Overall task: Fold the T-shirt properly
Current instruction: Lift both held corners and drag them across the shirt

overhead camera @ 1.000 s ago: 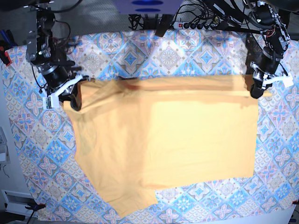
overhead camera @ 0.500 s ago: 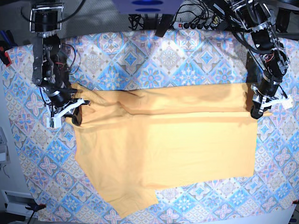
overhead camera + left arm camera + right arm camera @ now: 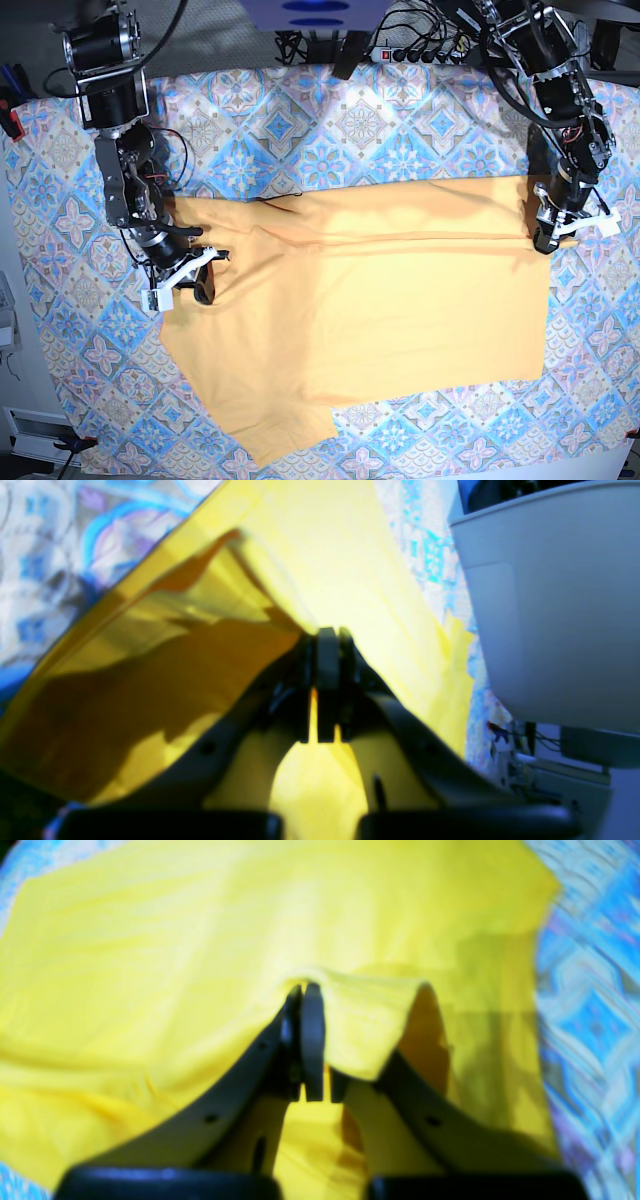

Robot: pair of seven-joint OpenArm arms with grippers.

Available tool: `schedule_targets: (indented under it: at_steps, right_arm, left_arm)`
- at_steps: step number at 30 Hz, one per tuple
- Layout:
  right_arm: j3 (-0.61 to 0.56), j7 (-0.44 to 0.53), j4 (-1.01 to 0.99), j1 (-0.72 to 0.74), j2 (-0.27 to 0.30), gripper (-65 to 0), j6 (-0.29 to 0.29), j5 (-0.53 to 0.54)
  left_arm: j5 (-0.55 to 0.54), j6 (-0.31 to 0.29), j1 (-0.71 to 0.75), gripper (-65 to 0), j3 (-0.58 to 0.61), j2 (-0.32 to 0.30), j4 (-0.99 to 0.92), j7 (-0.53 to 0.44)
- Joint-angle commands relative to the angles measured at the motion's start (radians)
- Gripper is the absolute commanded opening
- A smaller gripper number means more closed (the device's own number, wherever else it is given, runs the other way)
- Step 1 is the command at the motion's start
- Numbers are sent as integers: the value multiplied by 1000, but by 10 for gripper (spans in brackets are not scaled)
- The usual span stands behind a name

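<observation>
The left claw, at the right edge of the overhead view, is pinched shut on an edge of the yellow-orange T-shirt. The right claw, at the left of that view, is likewise clamped tight on a fold of the shirt's edge. Both wrist views show fabric nipped between closed fingers. The shirt spreads across the middle of the table, partly folded over itself, lying on a blue-and-pink tile-patterned tablecloth. Black cables run along the frame's top.
</observation>
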Motion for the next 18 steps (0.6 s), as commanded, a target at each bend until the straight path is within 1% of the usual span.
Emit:
schedule_targets:
  at_steps: [1, 4, 7, 12, 14, 18]
  right_arm:
    - [-8, 34, -7, 29, 12, -648, 4, 5]
    - [-16, 50, -31, 35, 12, -644, 4, 5]
    - [-16, 49, -30, 30, 12, -611, 4, 5]
    - [-14, 49, -27, 30, 12, -554, 4, 5]
    - [-14, 49, -27, 30, 12, -546, 3, 6]
    - [-14, 49, -16, 27, 12, -546, 3, 8]
  left_arm:
    - [-11, -10, -16, -650, -4, -14, 3, -11]
    - [-11, -10, -24, -650, -6, -14, -23, -11]
    - [-11, -10, -28, -650, -6, -14, -43, -11]
    - [-11, -5, -30, -551, -6, -14, -43, -11]
    - [-11, -4, -30, -535, -6, -14, -41, -11]
    - [-19, -7, -24, -534, -6, -14, -34, -3]
